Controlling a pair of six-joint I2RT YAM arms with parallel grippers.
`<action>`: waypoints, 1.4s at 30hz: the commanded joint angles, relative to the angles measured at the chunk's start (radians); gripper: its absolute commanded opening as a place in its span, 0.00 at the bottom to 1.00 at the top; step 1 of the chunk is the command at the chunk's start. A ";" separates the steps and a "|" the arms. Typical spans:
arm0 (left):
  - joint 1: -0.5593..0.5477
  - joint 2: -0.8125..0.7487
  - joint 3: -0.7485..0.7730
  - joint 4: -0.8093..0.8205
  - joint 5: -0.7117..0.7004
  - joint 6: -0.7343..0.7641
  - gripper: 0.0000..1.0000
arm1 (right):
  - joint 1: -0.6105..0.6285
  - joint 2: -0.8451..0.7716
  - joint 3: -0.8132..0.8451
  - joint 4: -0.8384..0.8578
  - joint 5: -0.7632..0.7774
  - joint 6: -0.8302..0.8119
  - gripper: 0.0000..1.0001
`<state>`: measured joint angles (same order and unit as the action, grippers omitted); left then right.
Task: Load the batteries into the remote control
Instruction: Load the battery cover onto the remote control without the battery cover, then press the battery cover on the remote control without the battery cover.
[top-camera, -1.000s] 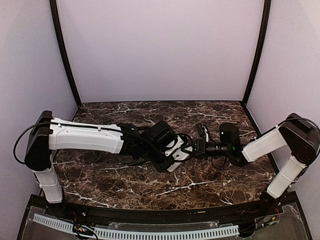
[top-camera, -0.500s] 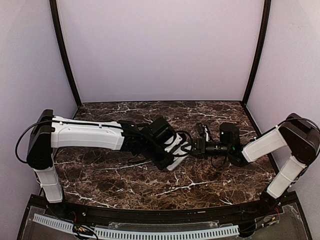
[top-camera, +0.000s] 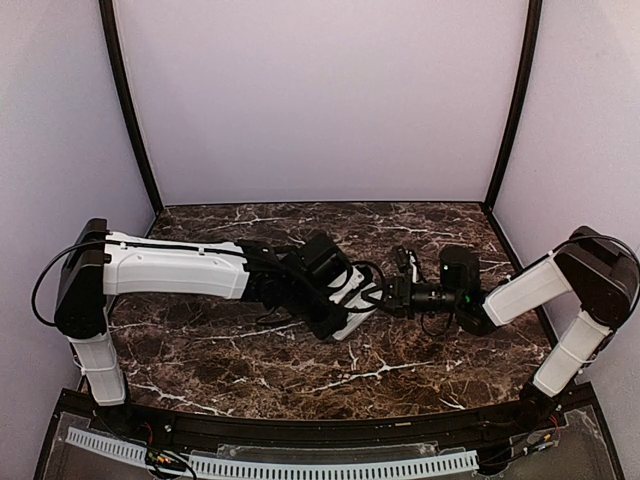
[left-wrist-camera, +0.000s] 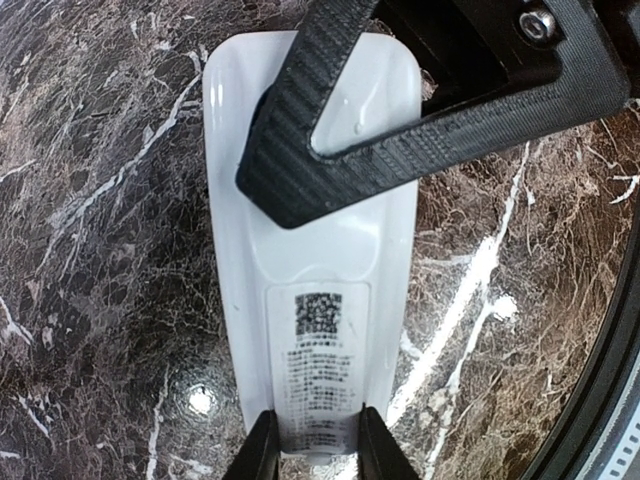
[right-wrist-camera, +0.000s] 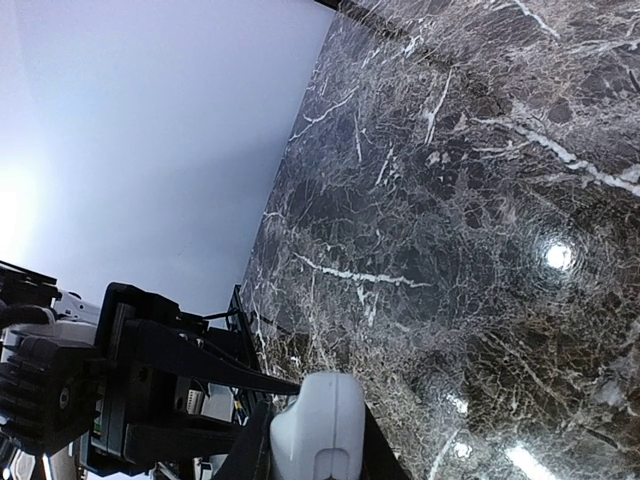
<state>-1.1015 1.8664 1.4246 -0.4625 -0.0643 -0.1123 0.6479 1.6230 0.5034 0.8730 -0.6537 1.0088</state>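
The white remote control (left-wrist-camera: 320, 260) is held in the air between both grippers, its back with a printed label facing the left wrist camera. My left gripper (left-wrist-camera: 315, 445) is shut on the label end. My right gripper (right-wrist-camera: 315, 445) is shut on the other, rounded end of the remote (right-wrist-camera: 320, 420); one of its black fingers (left-wrist-camera: 420, 150) crosses that end in the left wrist view. In the top view the remote (top-camera: 355, 303) sits mid-table between the left gripper (top-camera: 345, 312) and the right gripper (top-camera: 385, 297). No batteries are in view, and no open recess shows.
The dark marble table (top-camera: 400, 375) lies under both arms. Purple walls with black corner posts (top-camera: 128, 110) enclose the back and sides. A black rail (top-camera: 300, 430) runs along the near edge.
The left wrist and the remote have shifted slightly to the left. Both grippers have stayed shut on the remote.
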 joint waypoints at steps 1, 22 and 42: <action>0.008 0.014 0.021 -0.031 -0.027 0.015 0.23 | 0.016 -0.016 0.000 0.140 -0.067 0.046 0.00; 0.009 -0.038 0.003 -0.028 -0.015 0.031 0.59 | -0.015 -0.035 -0.009 0.119 -0.088 0.054 0.00; 0.015 -0.376 -0.271 0.228 0.146 0.212 0.89 | -0.037 -0.055 -0.022 0.080 -0.173 0.058 0.00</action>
<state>-1.0912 1.6070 1.2617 -0.3130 0.0269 -0.0212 0.6189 1.5917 0.4835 0.9249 -0.7788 1.0569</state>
